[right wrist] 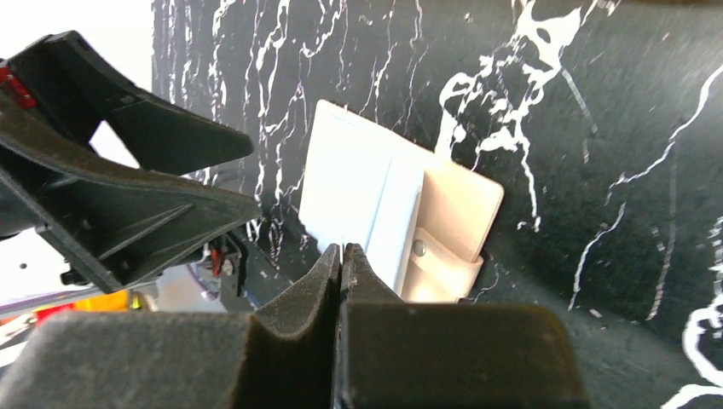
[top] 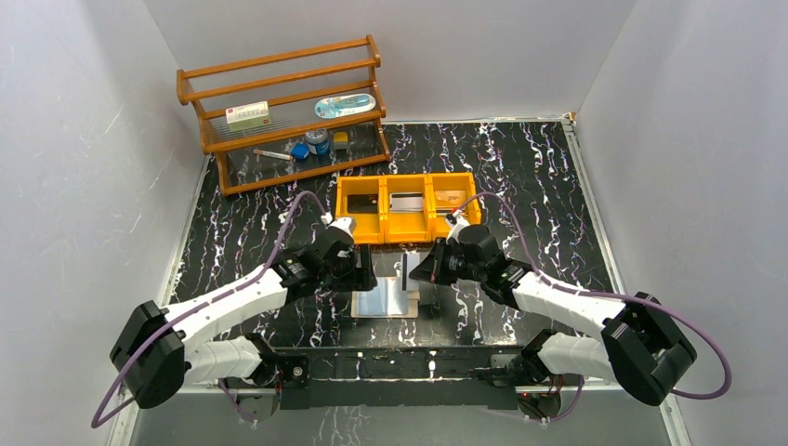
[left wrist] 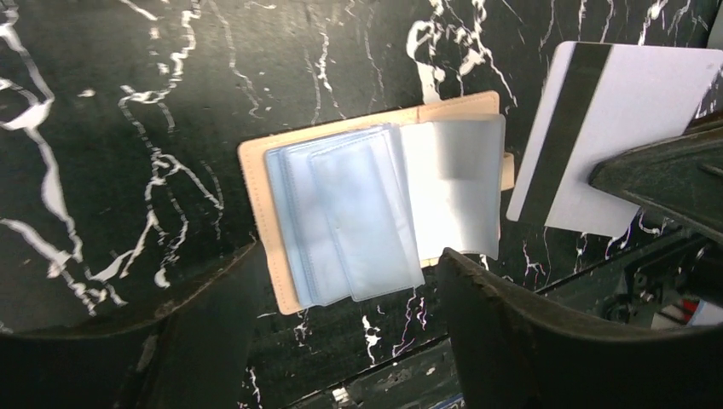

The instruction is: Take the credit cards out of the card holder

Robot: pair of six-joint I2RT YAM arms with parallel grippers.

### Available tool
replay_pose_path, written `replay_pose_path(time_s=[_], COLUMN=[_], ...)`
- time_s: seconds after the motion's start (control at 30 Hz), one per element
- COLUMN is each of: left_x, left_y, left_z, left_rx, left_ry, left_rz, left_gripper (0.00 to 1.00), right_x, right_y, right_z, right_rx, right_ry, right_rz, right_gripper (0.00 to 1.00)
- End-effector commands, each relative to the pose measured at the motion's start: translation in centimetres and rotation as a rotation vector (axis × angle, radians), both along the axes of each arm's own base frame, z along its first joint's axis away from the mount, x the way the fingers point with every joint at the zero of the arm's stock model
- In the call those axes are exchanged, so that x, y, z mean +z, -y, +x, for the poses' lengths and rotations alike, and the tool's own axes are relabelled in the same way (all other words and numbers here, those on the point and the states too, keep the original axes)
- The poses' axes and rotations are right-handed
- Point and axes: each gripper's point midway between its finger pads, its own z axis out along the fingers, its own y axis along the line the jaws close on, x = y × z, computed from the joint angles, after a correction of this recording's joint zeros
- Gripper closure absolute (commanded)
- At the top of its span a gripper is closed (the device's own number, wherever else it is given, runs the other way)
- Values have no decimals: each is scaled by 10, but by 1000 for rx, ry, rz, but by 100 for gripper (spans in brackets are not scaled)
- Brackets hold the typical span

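Right claw point(right wrist: 341, 256) pinches one credit card point(left wrist: 631, 128), white with a dark stripe, and holds it clear just beside the card holder point(left wrist: 367, 187), which lies open on the worktop point(top: 539, 204) with its pale blue pockets fanned. Left claw point(left wrist: 345, 256) hovers above the holder, jaws apart, gripping nothing. Carrying the card on calls for a firm, level pinch that leaves the holder undisturbed, likely towards the yellow bin point(top: 407, 234) just behind. Black marbled surface, wooden rack point(top: 279, 102) at back left, plain white walls around.
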Motion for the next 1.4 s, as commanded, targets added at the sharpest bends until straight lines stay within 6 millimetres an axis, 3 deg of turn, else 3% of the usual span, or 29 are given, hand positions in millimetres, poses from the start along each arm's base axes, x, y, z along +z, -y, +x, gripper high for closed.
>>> replay_pose_path(time_s=[0.0,0.13,0.37,0.5,0.63,0.8,0.93,1.17,1.37], left_x=[14,24,67,60,48,32,39,44,42], left_y=[-29,-51,-97,-122,-141,-141,-142,-154,-150], left_z=[6,17,33,33,29,25,26,32,31], left_rx=[50,109,231,265,315,328,332,367,345], left_ry=[48,59,120,119,104,131,159,186,169], left_rz=[91,120,217,311,394,352,340,400,398], left_gripper=[23,12,2,2,2,2,2,2,2], right_x=[36,49,82,92,92,80,59,34,26], right_y=[-1,4,20,21,6,-3,-3,2,-5], right_z=[30,49,91,114,130,165,187,217,227], right_rx=[-15,-29,-84,-40,97,216,341,473,615], right_ry=[204,329,612,742,849,911,912,950,1046], right_rz=[-32,-102,-264,-401,-493,-692,-874,-1095,-1138], right_gripper=[98,100,100,100,100,100,100,100,100])
